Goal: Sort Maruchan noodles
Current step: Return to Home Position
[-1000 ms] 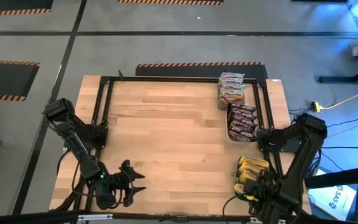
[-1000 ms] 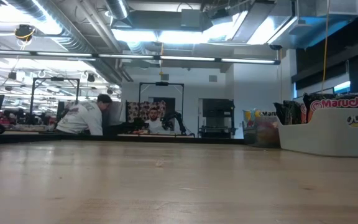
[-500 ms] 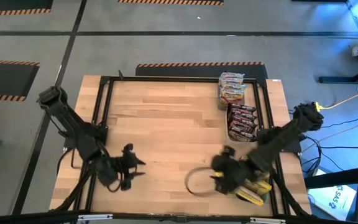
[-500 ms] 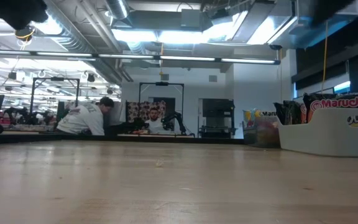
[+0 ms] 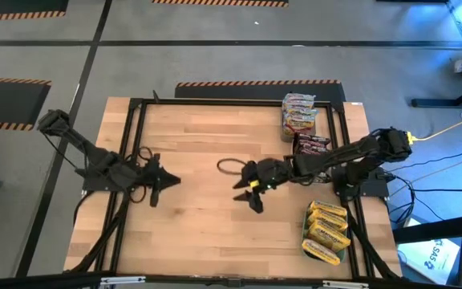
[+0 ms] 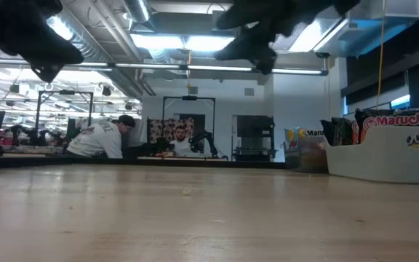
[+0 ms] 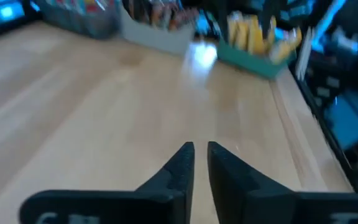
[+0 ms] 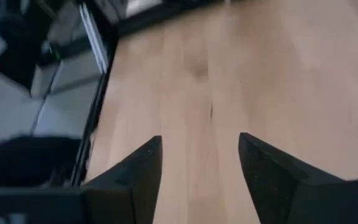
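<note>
My right hand (image 5: 251, 191) has swung away from the yellow noodles (image 5: 326, 227) and now hangs over the middle of the surface (image 5: 207, 229), fingers spread. My left hand (image 5: 157, 178) has moved inward, fingers nearly pressed together.

Black jointed left arm (image 5: 83, 152) and right arm (image 5: 339, 160), looped dark cables (image 5: 227, 165), 2 tapered wedge jaws each.

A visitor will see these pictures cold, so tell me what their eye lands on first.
First, the two dark arms stretched over the wooden table: the right gripper, open and empty, hangs near its centre, and the left gripper faces it from the left. Next, the colour-sorted noodles along the table's right edge in the high view: silvery-pink packs at the top, dark brown-red packs in the middle, yellow packs at the bottom.
</note>
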